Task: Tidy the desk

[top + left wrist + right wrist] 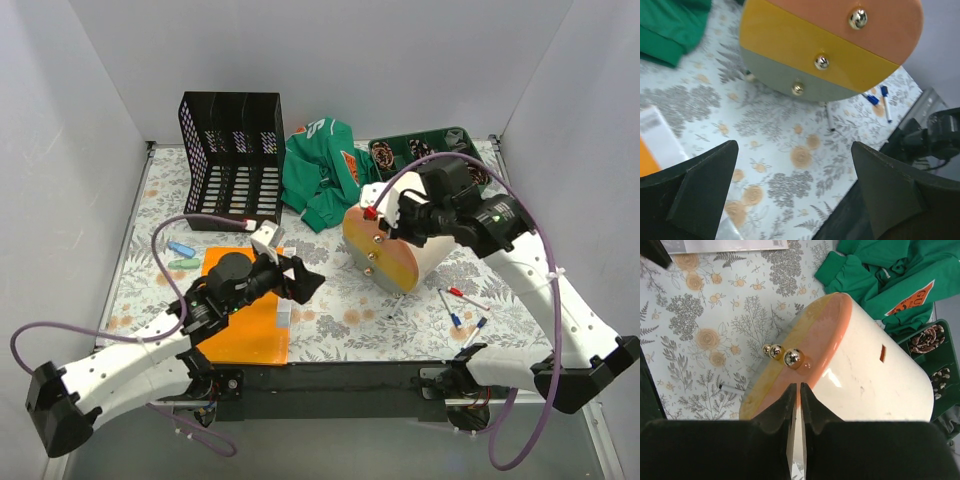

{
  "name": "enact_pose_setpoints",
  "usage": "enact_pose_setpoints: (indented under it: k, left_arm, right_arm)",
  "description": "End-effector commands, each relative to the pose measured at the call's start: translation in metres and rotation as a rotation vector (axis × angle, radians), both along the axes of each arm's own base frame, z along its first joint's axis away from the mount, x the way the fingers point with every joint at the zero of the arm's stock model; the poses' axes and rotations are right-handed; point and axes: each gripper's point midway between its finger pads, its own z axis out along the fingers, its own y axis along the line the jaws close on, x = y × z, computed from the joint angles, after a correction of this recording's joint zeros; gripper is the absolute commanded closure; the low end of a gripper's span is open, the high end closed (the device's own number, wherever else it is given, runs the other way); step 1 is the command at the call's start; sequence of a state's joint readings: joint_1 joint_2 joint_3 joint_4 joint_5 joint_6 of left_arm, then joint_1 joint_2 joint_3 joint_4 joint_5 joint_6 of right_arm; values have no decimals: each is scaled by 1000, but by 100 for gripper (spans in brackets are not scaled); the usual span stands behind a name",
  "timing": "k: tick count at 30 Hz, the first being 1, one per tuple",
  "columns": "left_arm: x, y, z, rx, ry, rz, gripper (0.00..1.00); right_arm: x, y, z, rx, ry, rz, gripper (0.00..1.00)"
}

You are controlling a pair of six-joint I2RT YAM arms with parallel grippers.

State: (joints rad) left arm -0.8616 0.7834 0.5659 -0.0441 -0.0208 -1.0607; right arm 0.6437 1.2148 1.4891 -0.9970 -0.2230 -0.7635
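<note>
The right gripper (796, 390) is working at the chest (385, 255), a small half-round drawer unit sitting right of centre on the desk (335, 318), whose floral cover is running flat under everything. Its jaws are standing all but together, only a thin slit between them, meeting the upper edge of the peach drawer front just above the knobs (792, 358). Whether they are nipping that rim or merely touching it is hard to tell from this angle. I am reading the step as shifting or squaring up the chest. The next move is calling for a firm, slow hold, since the white shell is glossy and curved and the peach, yellow and grey-green fronts are looking slick. The round brass knobs are offering a surer purchase. The left gripper (794, 145) is hovering with jaws wide apart and nothing between them, facing the chest from beside the orange folder (250, 320). Behind, a soft green garment (320, 165) is lying crumpled beside a rigid black mesh rack (232, 150), and thin pens (455, 305) are lying loose near the chest.
</note>
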Motion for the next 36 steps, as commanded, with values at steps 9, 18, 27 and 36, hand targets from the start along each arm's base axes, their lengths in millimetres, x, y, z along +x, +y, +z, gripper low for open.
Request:
enact_pose_setpoints:
  k: [9, 18, 27, 36]
  left_arm:
    - [8, -100, -8, -209, 403, -152, 4]
    - [26, -129, -21, -243, 527, -108, 30]
    - [43, -139, -25, -277, 553, -42, 45]
    - [56, -160, -36, -263, 578, -57, 52]
  right_arm:
    - [4, -63, 80, 563, -159, -253, 36]
    - [7, -89, 78, 652, -142, -364, 33]
    - [7, -94, 77, 692, -125, -366, 33]
    - [6, -97, 79, 695, -135, -374, 33]
